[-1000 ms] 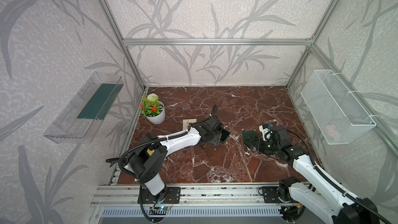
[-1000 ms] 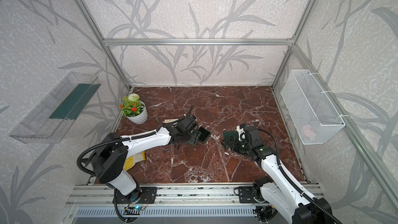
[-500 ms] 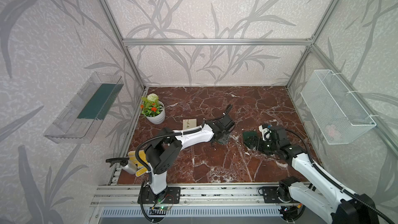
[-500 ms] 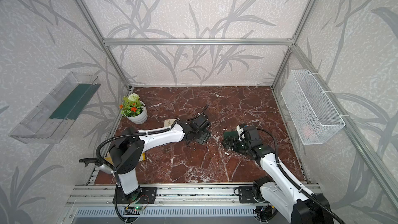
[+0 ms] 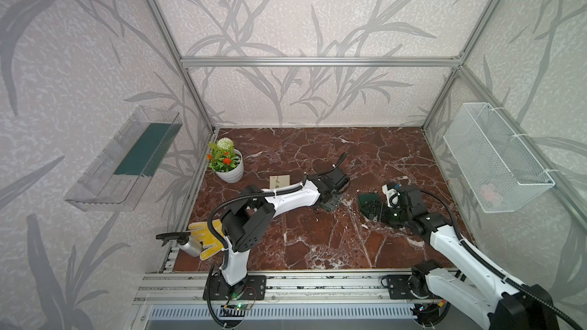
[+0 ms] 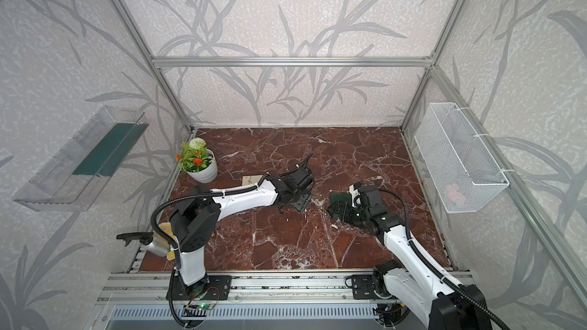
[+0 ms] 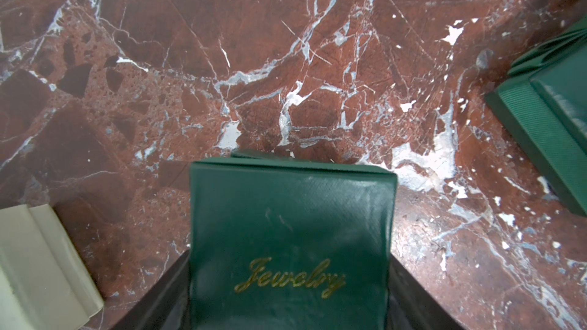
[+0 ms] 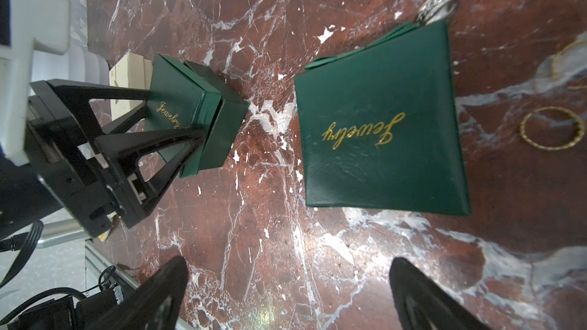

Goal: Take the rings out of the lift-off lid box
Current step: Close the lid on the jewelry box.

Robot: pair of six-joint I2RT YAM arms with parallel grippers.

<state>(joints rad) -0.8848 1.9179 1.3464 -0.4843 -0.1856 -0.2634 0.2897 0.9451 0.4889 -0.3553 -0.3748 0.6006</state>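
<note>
The lid of a small green "Jewelry" box sits tilted between the fingers of my left gripper, which is shut on its sides. The lid is slightly offset from its base, low over the marble. The left wrist view shows that lid filling the jaws. A larger green "Jewelry" box lies flat on the marble ahead of my open right gripper, which holds nothing. Beyond it lie two gold rings and a silver one. In both top views the grippers face each other mid-table.
A cream box stands behind the left forearm. A flower pot is at the back left. A yellow glove and spray bottle lie front left. A wire basket hangs on the right wall, a clear shelf on the left.
My left arm has stretched to the right and lowered, carrying the small green box's lid over its open base. The right arm has stayed where it was, open.
</note>
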